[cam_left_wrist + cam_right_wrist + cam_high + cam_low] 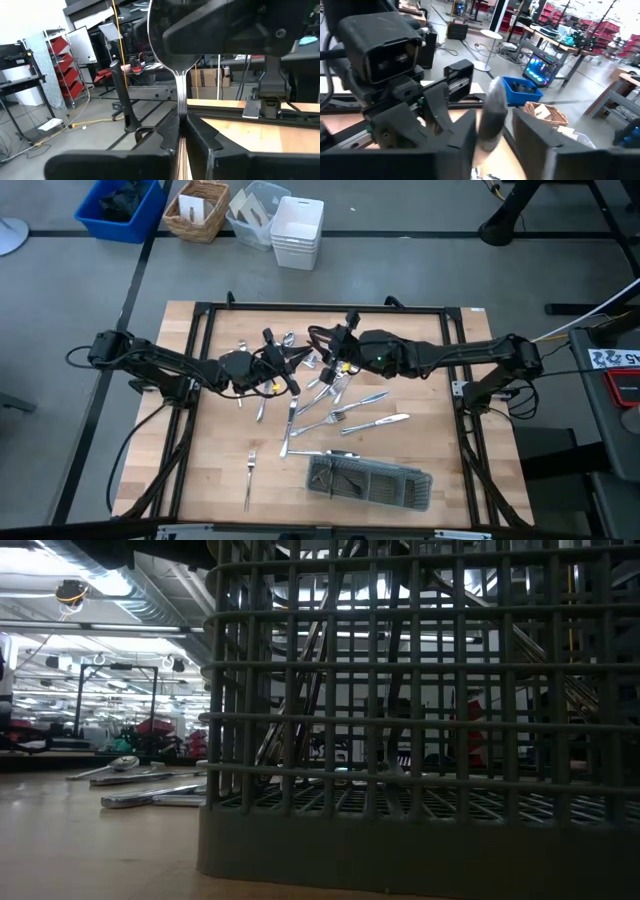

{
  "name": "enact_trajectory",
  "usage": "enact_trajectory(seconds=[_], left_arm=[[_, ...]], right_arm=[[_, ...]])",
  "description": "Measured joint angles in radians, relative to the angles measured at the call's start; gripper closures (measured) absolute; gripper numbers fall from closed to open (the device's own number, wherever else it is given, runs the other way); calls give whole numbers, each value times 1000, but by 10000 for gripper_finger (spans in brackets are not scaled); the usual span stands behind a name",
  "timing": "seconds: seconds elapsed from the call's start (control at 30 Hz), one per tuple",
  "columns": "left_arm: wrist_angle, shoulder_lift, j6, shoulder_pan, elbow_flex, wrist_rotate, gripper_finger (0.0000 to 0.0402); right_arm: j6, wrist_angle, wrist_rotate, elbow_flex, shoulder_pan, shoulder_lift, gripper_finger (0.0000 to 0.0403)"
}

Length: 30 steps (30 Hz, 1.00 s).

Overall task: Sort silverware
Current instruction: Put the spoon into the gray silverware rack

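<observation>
2 pincers meet above the counter: the left pincer clenches a spoon upright, bowl offered between the right pincer's parted fingers, likely a handover.

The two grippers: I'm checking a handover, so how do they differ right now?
The left gripper is shut on a spoon's handle; the right gripper stands open around the spoon's bowl, not yet clamped. In the high view the left gripper reaches in from the left, the right gripper from the right. Both meet above the scattered silverware.
</observation>
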Motion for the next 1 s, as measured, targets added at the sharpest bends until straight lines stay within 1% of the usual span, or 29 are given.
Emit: enact_trajectory(seconds=[0.17,0.2,0.27,0.4,0.53,0.67,0.87,1.0], left_arm=[[-7,0,21,-1,0,3,391],[-7,0,22,0,0,5,391],[-8,0,22,-1,0,6,390],[-21,0,18,0,0,6,378],[-25,0,19,-1,0,6,366],[-27,0,19,-1,0,6,351],[-39,0,22,-1,0,6,308],[-52,-8,22,-1,0,6,276]], right_arm=[[-43,3,-28,0,2,0,372],[-47,5,-31,0,3,0,382],[-49,5,-33,0,3,0,384],[-47,-1,-31,0,2,0,369],[-49,-1,-29,0,3,0,384],[-52,-1,-28,0,2,0,384],[-52,-10,-26,0,2,-1,384],[-52,-64,-26,8,2,-1,384]])
